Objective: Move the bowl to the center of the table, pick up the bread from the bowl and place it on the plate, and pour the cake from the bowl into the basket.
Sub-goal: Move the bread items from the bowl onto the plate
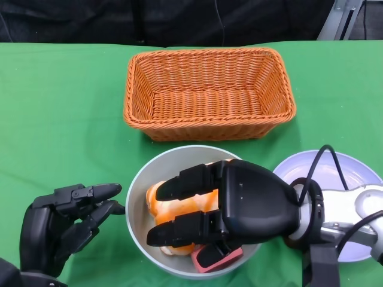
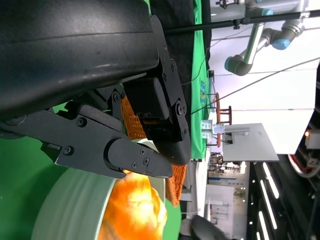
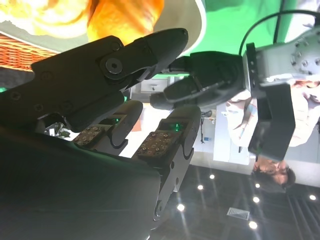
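Observation:
The grey bowl point(image 1: 134, 197) stands on the green cloth just in front of the wicker basket point(image 1: 209, 54). It holds orange bread point(image 1: 179, 206) and a pink piece of cake point(image 1: 216, 258) at its near side. My right hand point(image 1: 239, 206) hovers over the bowl with its fingers spread above the bread, and nothing sits between them in the right wrist view point(image 3: 125, 115). My left hand point(image 1: 66, 221) lies beside the bowl's left rim, fingers reaching toward it and holding nothing. The white plate point(image 1: 323, 173) lies to the right, partly under my right forearm.
The basket has nothing in it. A dark edge runs behind it at the back of the table. Green cloth stretches out to the left of the basket and bowl. A cable loops over the plate from my right wrist.

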